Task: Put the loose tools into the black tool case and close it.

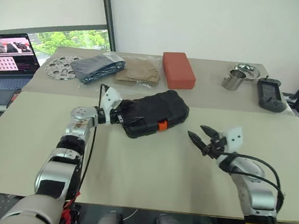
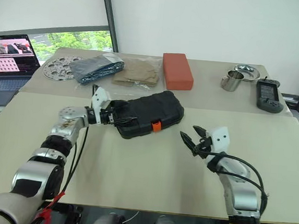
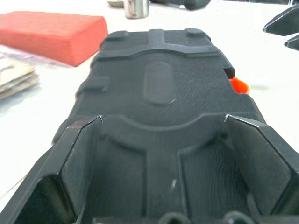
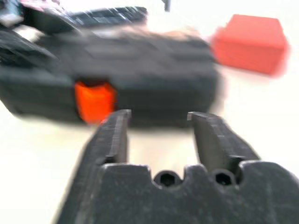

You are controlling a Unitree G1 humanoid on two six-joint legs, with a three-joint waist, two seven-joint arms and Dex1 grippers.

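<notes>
Your right hand (image 1: 200,137) hangs nearest, fingers spread and empty, right of the black tool case (image 1: 157,112). The case lies closed mid-tabletop (image 1: 149,169), your left hand (image 1: 129,119) wide apart at its left end. Farther back sits a red block (image 1: 178,69).

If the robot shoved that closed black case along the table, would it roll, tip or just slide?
Probably just slide: the black tool case lies flat and wide, so tipping or rolling seems unlikely. Its moulded shell looks stiff, not floppy. The textured surface may give fingers some grip.
</notes>
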